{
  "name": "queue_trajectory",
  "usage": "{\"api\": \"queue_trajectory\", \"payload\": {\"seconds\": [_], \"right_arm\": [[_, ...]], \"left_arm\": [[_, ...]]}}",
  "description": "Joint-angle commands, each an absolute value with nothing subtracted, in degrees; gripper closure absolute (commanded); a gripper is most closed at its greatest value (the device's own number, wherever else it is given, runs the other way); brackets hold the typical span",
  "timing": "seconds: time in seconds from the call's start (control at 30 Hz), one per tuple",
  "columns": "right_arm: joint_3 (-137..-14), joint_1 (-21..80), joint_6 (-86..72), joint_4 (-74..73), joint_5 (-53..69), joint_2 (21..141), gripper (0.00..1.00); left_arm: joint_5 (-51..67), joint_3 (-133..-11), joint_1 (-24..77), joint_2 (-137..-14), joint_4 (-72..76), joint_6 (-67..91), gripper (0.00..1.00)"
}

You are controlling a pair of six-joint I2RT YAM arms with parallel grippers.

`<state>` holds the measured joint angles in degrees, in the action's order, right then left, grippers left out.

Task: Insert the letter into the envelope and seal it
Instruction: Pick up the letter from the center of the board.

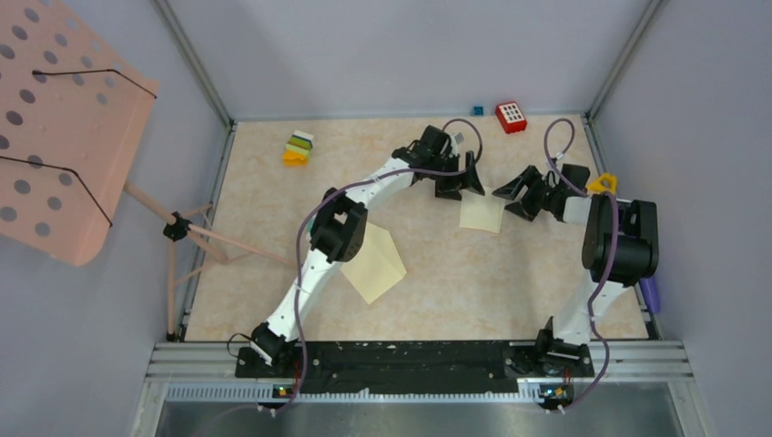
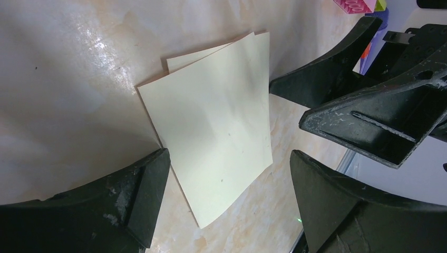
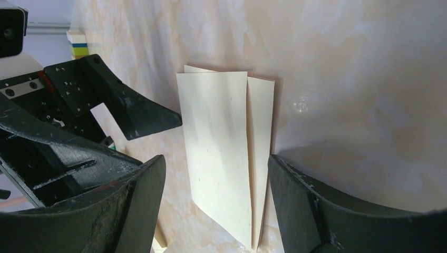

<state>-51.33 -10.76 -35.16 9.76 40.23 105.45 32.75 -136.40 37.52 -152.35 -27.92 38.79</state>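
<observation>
A beige marbled tabletop [image 1: 437, 291] is filling the floor of a booth with plain grey walls [image 1: 364, 55], and a metal rail [image 1: 410, 369] is running along its near edge. A pink perforated board [image 1: 64, 118] is leaning on a stand far out to the left of the left gripper [image 1: 460, 185], off the table. A stack of coloured blocks [image 1: 299, 148] is sitting to that gripper's left, and a red block [image 1: 511, 116] is sitting beyond both grippers by the back wall.

The left gripper and the right gripper [image 1: 515, 197] are facing each other, both with their jaws standing wide apart and holding nothing. The folded letter [image 1: 481, 216] is lying flat on the table between and just below them. From the wrist cameras I cannot tell whether any fingertip is touching it.

The envelope [image 1: 375, 266] is lying well behind the left gripper, toward the arm bases. The left arm's elbow is covering its upper corner, so the flap is hard to make out. A purple object [image 1: 649, 293] behind the right arm is partly hidden and too small to identify.
</observation>
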Motion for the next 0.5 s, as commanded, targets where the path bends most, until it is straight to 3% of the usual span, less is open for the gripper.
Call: {"api": "queue_trajectory", "payload": {"seconds": [0.0, 0.3, 0.47], "right_arm": [[-52.1, -9.6, -33.8, 7.4, 36.8, 108.6, 0.28], [-52.3, -8.4, -33.1, 6.9, 36.0, 108.5, 0.28], [-52.1, -8.4, -33.2, 7.4, 36.4, 108.0, 0.28]], "left_arm": [[29.9, -131.9, 38.0, -152.1, -32.7, 36.7, 0.09], [30.2, -129.9, 37.6, -150.4, -33.2, 35.7, 0.09], [23.9, -124.8, 37.3, -145.7, -35.4, 33.1, 0.08]]}}
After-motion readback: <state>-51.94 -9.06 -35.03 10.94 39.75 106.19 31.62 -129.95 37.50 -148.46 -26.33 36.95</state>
